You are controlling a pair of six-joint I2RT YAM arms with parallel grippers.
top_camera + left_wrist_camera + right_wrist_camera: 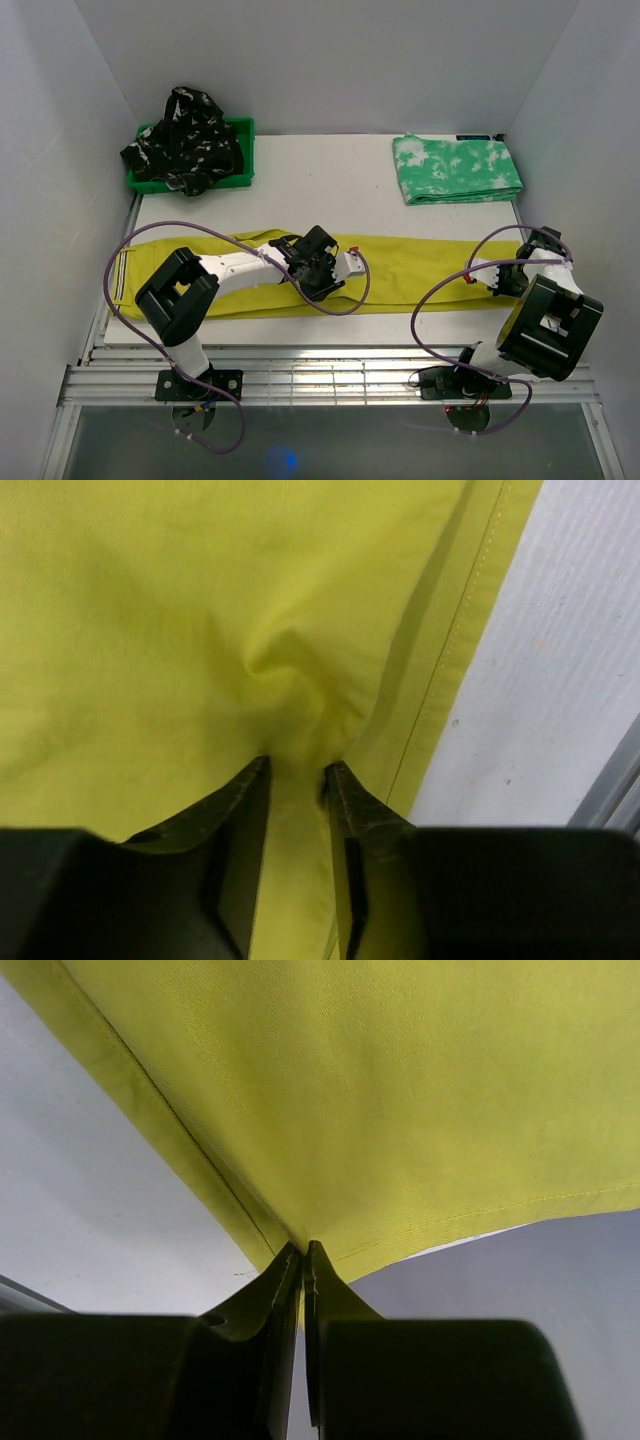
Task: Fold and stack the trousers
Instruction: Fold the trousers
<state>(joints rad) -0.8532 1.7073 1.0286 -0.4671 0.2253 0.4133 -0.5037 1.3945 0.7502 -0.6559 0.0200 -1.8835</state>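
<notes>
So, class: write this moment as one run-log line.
left gripper: closing on mustard-yellow trousers mid-length | right gripper: shut on their right-end edge | green-and-white trousers: folded, far right

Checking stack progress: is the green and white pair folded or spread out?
Folded: the green-and-white trousers form a compact rectangle on the table, far right, with layered edges along the near side.

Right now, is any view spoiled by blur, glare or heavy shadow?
Top external: evenly lit and sharp, one small blue glint at the bottom edge. Left wrist: yellow trousers crisp, soft shadow in their pucker, left tool dark and blurred up close. Right wrist: cloth weave sharp, right tool dark and soft-edged, no glare.
</notes>
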